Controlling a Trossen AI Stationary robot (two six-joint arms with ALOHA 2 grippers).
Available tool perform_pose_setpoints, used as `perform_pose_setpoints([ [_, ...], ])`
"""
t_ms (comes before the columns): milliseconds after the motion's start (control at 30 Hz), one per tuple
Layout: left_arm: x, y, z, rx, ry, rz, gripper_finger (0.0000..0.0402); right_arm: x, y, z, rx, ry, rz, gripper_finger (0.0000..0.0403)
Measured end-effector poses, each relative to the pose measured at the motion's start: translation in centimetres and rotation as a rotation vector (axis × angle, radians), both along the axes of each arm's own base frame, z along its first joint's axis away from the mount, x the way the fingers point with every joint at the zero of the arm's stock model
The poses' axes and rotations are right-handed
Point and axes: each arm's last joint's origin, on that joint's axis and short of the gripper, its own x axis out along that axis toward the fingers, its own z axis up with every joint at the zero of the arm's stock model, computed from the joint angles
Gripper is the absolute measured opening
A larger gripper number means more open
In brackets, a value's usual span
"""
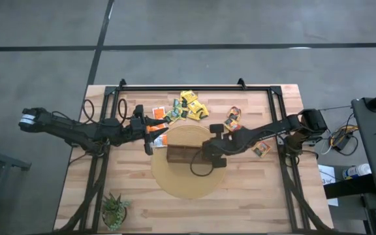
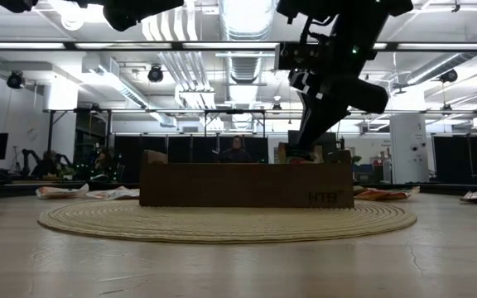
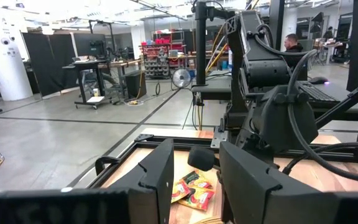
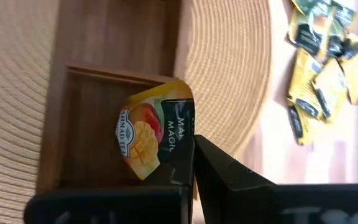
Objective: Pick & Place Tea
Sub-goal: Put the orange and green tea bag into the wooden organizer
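A long dark-brown compartmented box sits on a round woven mat. My right gripper is over the box's right part, slanting down, shut on a green-and-orange tea sachet with a mango picture, above a compartment. In the low view it stands at the box's top edge. More tea lies on the table's far part: yellow sachets and orange ones. My left gripper is held level left of the box, open and with nothing in it. My right gripper pinches the sachet's one edge between its two fingers. The fingers come from above, slanting down from the table's right. The sachet sticks out past the fingertips, bowed, over the box's compartment. I cannot tell whether it touches the box.
A small potted plant stands at the near left corner. One sachet lies under the right arm, another under the left gripper. A black frame runs along the table's far edge and sides. A person sits in the room behind.
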Motion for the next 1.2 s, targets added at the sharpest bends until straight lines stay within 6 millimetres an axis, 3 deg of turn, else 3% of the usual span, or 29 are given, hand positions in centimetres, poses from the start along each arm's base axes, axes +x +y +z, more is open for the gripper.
perform_pose_setpoints([
  [733, 0.0, -0.01, 0.0, 0.0, 0.0, 0.0, 0.0124, -0.06, 0.03, 0.15, 0.032, -0.011, -0.066, 0.0013],
  [1067, 0.0, -0.01, 0.0, 0.0, 0.0, 0.0, 0.0124, -0.36, -0.02, 0.12, 0.031, 0.013, -0.077, 0.0099],
  [1200, 0.0, -0.01, -0.01, 0.0, 0.0, 0.0, 0.0124, -0.95, -0.12, 0.95, 0.039, 0.002, -0.106, 0.0131],
])
